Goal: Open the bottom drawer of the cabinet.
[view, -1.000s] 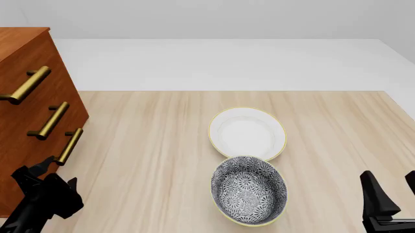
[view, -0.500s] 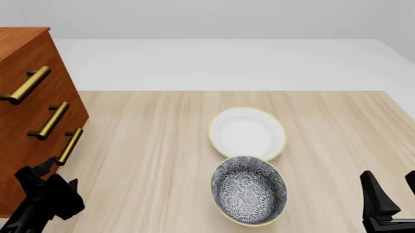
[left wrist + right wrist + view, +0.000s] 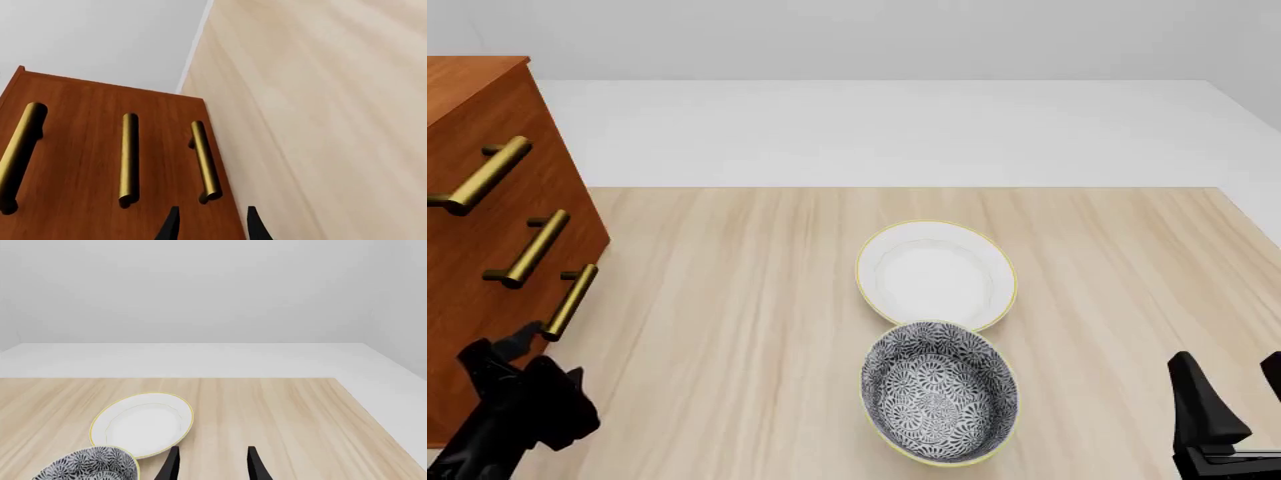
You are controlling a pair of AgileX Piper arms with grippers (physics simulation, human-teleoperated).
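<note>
Now | left tool (image 3: pixel 209 225): jaws parted, empty, just short of bottom drawer (image 3: pixel 220 200) handle (image 3: pixel 204 161) | right tool (image 3: pixel 212 464): parted, empty

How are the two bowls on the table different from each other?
The white bowl is plain white inside, while the patterned bowl is covered in a dark grey and white flower print. The white bowl looks shallow, almost like a plate; the patterned bowl looks deeper, with taller walls. The white bowl lies farther from the arms, the patterned bowl nearer. Both are round, have a thin yellow rim, stand upright and hold nothing, with their rims close together.
</note>
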